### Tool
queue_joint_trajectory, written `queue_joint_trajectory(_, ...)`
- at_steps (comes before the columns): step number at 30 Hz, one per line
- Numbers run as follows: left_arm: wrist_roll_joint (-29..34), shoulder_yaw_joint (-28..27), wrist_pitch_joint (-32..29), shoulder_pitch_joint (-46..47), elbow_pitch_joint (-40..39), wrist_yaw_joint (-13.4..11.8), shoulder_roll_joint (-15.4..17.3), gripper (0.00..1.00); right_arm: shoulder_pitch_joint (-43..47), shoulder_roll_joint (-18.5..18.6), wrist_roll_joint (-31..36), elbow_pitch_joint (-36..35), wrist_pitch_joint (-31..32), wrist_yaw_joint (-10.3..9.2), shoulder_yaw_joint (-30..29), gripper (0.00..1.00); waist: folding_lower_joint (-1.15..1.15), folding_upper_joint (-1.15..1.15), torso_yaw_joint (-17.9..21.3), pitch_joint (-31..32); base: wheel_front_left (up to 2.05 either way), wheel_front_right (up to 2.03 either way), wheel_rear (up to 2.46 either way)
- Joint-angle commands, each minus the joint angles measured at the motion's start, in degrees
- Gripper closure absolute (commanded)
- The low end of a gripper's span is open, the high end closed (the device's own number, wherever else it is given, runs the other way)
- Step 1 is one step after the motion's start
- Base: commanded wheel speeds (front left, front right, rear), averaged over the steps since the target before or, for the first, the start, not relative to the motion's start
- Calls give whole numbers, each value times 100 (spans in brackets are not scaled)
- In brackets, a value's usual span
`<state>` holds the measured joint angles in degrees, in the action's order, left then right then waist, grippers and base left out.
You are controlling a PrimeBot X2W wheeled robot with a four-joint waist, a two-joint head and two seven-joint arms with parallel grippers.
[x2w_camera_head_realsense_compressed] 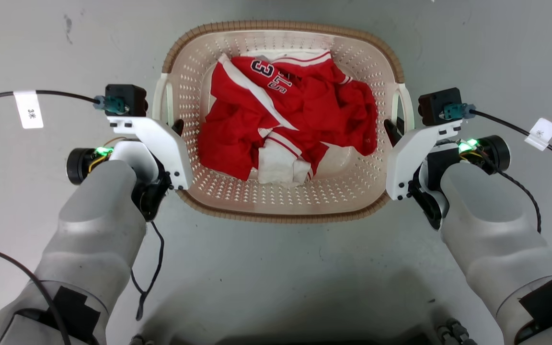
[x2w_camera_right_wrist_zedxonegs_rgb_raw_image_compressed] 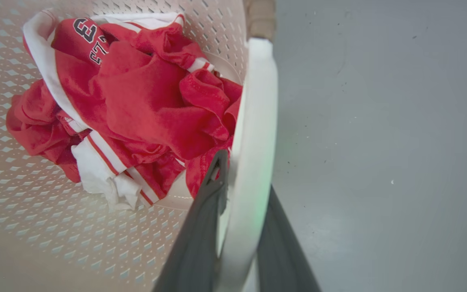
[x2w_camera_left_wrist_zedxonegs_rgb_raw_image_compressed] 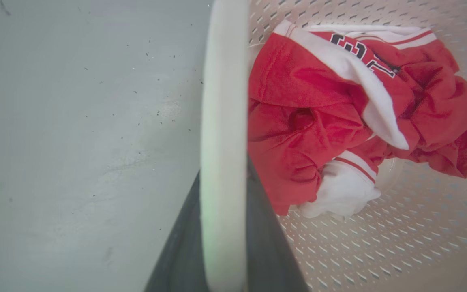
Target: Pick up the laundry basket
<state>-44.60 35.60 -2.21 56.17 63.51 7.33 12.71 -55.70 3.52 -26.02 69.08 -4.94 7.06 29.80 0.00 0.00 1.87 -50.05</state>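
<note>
The laundry basket (x2w_camera_head_realsense_compressed: 283,203) is cream perforated plastic with a brown woven-look rim, and it sits in the middle of the head view with a red and white jersey (x2w_camera_head_realsense_compressed: 285,115) crumpled inside. My left gripper (x2w_camera_head_realsense_compressed: 173,125) is shut on the basket's white left handle (x2w_camera_head_realsense_compressed: 160,98). In the left wrist view its dark fingers (x2w_camera_left_wrist_zedxonegs_rgb_raw_image_compressed: 264,243) press both sides of that handle (x2w_camera_left_wrist_zedxonegs_rgb_raw_image_compressed: 223,101). My right gripper (x2w_camera_head_realsense_compressed: 397,127) is shut on the white right handle (x2w_camera_head_realsense_compressed: 406,103); in the right wrist view its fingers (x2w_camera_right_wrist_zedxonegs_rgb_raw_image_compressed: 201,227) straddle the handle (x2w_camera_right_wrist_zedxonegs_rgb_raw_image_compressed: 253,121).
Grey concrete floor (x2w_camera_head_realsense_compressed: 276,278) surrounds the basket on all sides. Black cables with white tags (x2w_camera_head_realsense_compressed: 28,109) trail from both wrists over the floor. A dark part of my base (x2w_camera_head_realsense_compressed: 304,335) shows at the bottom edge.
</note>
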Motion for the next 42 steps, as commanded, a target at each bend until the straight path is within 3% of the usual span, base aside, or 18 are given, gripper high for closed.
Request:
queue_joint_trajectory(1,-59,65,14,30,-39,23,-104,100,-41,-117,-16,-17,14,77,97,100,0,0,-3,102,0,0,0)
queue_joint_trajectory(6,-321,262,-49,-179,100,32,-262,100,197,-132,-209,74,202,78,264,100,0,0,-25,622,0,0,0)
queue_joint_trajectory(10,-662,463,-347,-454,225,40,-446,100,485,-155,-548,83,660,79,450,100,0,0,-46,1398,0,0,0)
queue_joint_trajectory(20,-1191,735,-958,-850,216,47,-523,100,783,-174,-1061,89,1439,84,713,100,0,0,-81,2558,0,0,0)
queue_joint_trajectory(42,-1901,1195,-2112,-1338,209,51,-505,100,1171,-120,-1836,45,2855,85,1039,100,0,0,-74,4295,0,0,0)
